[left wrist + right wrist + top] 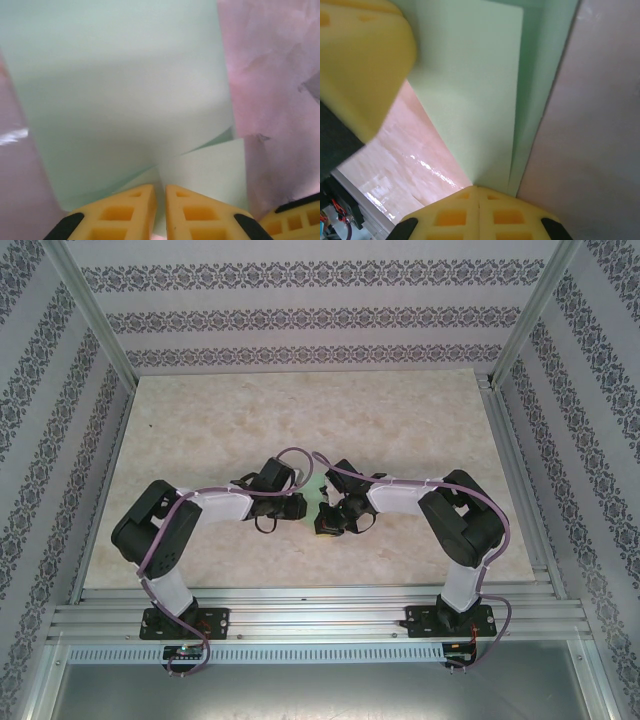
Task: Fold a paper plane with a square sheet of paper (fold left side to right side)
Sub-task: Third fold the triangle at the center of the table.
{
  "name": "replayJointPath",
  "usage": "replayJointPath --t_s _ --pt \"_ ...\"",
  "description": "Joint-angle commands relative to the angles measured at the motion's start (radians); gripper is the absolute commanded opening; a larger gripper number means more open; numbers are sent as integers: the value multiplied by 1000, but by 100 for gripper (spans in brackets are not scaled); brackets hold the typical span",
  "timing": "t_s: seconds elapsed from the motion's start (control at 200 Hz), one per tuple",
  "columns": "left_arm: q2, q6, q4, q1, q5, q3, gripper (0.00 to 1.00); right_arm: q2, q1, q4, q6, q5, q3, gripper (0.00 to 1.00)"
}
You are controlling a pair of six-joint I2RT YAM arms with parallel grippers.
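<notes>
The light green square sheet of paper (316,494) lies on the table between both grippers at the centre, folded into overlapping layers. In the left wrist view the paper (125,90) spreads wide, with a folded flap (210,170) at the lower right. My left gripper (160,186) is partly open at a paper edge that runs into the narrow gap between its fingers. My right gripper (478,187) is shut tight on the paper (475,85) at a layered corner. A left finger (360,60) shows at the upper left. No pointed paper plane shape can be made out.
The pale marbled table (300,410) is enclosed by patterned walls (300,315) at the back and sides. Aluminium rails (320,615) run along the near edge, where the arm bases stand. In the top view, left gripper (303,502) and right gripper (328,512) almost touch.
</notes>
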Motion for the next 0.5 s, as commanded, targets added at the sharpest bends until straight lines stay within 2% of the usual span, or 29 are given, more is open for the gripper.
replayJointPath --t_s 0.0,0.24,0.495 --pt "-17 39 20 75 -167 -52 18 57 -17 -133 -9 151 -61 0" --pt "-36 55 57 149 -145 -65 19 55 -19 -132 -8 148 -61 0" --pt "-153 66 17 157 -62 -48 19 53 -19 -128 -5 144 -59 0"
